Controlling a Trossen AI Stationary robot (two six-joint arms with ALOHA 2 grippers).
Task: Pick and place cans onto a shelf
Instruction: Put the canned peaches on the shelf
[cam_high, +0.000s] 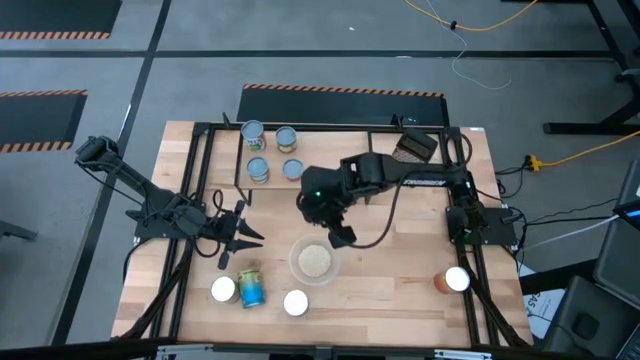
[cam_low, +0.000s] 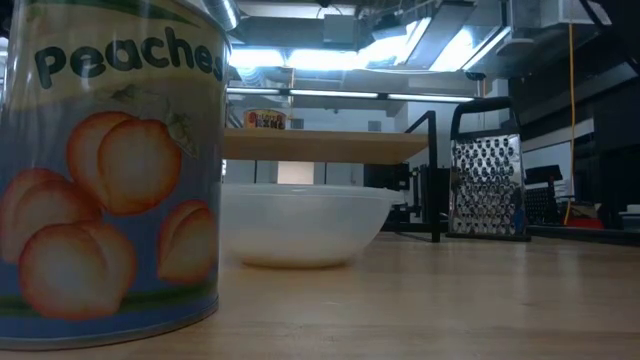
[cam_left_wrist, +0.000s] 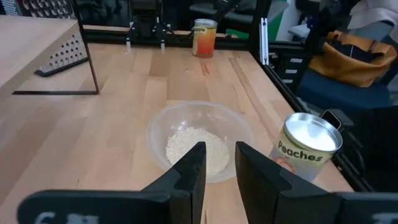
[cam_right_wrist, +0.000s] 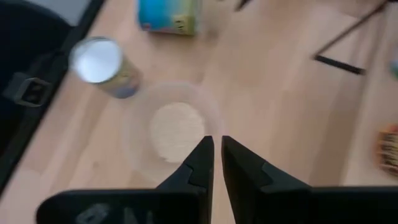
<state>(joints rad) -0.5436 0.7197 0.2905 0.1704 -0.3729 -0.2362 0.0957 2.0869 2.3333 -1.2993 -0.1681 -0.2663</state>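
Front cans: I see three along the bottom edge of the high view, left of centre. A white-topped can (cam_high: 223, 290) stands at bottom left. A blue-green can (cam_high: 252, 288) lies on its side just beside it. The Peaches can (cam_high: 296, 302) stands upright and fills the left of the low view (cam_low: 110, 170).
Lone can: a red-orange can (cam_high: 455, 280) stands at lower right, well apart from the others.
Bowl: the clear bowl (cam_high: 313, 262) holds pale grains and sits at bottom centre, near the Peaches can.
Left gripper: the left gripper (cam_high: 235, 240) is at centre left of the high view and points toward the bowl. In its wrist view (cam_left_wrist: 217, 168) I see a narrow gap between the fingers, with nothing in it.
Right gripper: the right gripper (cam_high: 340, 235) hangs over the bowl's upper rim. In its wrist view (cam_right_wrist: 216, 158) the fingers are almost together, only a slit apart, and carry nothing.
Shelf: the shelf (cam_high: 340, 160) lies at upper centre of the table.
Shelved cans: four cans (cam_high: 272, 152) stand in a two-by-two block on its left end.
Grater: the dark grater (cam_high: 415, 148) lies at the shelf's right end.
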